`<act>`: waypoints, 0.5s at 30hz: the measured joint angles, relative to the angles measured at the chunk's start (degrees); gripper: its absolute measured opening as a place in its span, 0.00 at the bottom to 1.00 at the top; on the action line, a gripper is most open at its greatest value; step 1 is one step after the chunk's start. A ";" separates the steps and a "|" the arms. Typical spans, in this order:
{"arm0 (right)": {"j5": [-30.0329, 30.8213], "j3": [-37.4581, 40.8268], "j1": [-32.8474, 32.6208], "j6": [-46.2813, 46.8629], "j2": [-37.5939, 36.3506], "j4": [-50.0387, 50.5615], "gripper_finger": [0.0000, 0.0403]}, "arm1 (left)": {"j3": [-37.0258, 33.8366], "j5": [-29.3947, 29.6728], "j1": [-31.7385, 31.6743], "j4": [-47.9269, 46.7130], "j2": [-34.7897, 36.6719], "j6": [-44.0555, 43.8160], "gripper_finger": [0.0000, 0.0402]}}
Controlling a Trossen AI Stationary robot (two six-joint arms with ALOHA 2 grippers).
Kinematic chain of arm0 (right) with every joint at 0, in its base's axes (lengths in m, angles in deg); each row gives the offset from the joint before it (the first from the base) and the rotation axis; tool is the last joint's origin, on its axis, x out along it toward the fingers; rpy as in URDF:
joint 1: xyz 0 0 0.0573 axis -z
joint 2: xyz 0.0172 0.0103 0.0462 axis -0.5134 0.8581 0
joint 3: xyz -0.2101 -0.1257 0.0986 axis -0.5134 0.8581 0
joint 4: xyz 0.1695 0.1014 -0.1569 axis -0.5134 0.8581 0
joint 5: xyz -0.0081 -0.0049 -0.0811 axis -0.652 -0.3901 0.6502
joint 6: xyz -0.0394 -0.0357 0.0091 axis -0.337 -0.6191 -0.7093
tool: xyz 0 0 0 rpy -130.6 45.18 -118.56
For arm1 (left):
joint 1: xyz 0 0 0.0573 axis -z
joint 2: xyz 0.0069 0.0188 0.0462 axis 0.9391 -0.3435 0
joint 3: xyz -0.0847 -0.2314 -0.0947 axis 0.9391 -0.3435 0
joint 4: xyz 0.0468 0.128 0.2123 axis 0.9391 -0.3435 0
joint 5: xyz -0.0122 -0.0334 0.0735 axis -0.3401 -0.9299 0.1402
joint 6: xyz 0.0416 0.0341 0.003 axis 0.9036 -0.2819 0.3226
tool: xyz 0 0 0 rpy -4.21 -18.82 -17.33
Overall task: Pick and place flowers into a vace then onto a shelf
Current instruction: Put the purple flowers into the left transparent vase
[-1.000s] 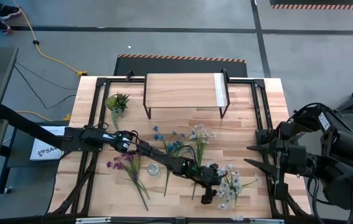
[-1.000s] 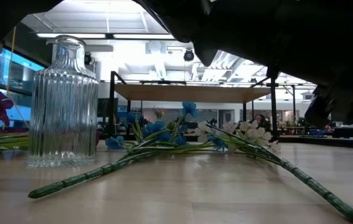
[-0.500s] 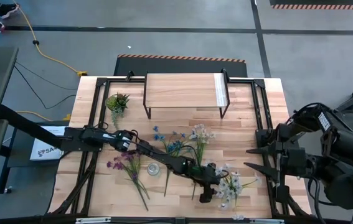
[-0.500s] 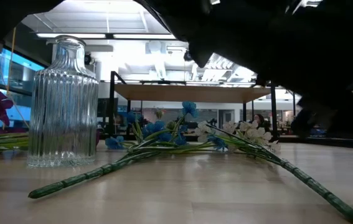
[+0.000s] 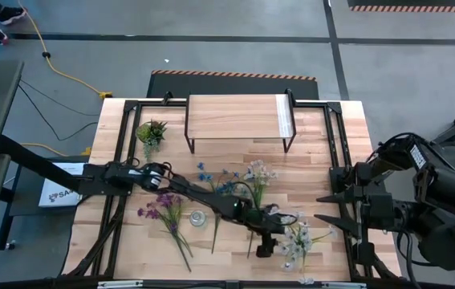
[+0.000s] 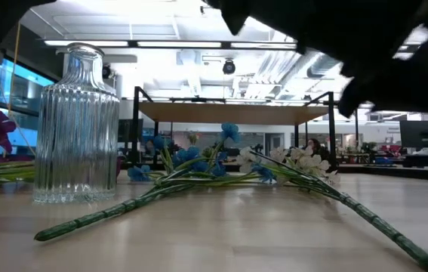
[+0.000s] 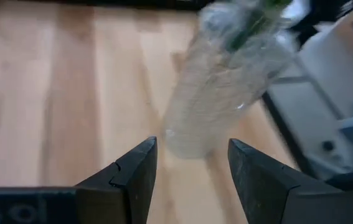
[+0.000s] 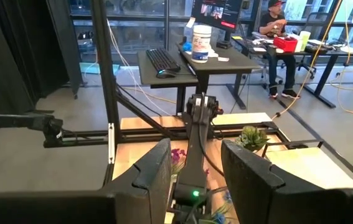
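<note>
On the wood-plank table (image 5: 315, 172) the flowers (image 5: 255, 181) lie loose before the shelf (image 5: 239, 118), and the left gripper (image 5: 266, 245), fingers spread and empty, could topple the glass vase (image 6: 77, 125) nearby; right gripper (image 5: 327, 207) waits, parted.

High view looks straight down; low view level at tabletop; both share the shelf (image 5: 239, 118).

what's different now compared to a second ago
The left gripper drew back a little from the white flowers, toward the table's middle, and lifted in the low view; its fingers are open, holding nothing. The vase, the other flowers, the shelf and the right gripper stayed put.
</note>
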 joint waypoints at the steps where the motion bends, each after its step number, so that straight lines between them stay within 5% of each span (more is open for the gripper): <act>1: -0.02 0.00 -0.02 0.01 -0.01 -0.12 0.33 | -0.02 0.46 -0.06 -1.99 0.39 0.81 0.57; 15: -1.07 0.00 -0.02 -0.01 -0.01 -0.36 0.33 | -0.08 4.36 1.02 -16.72 2.82 0.71 0.57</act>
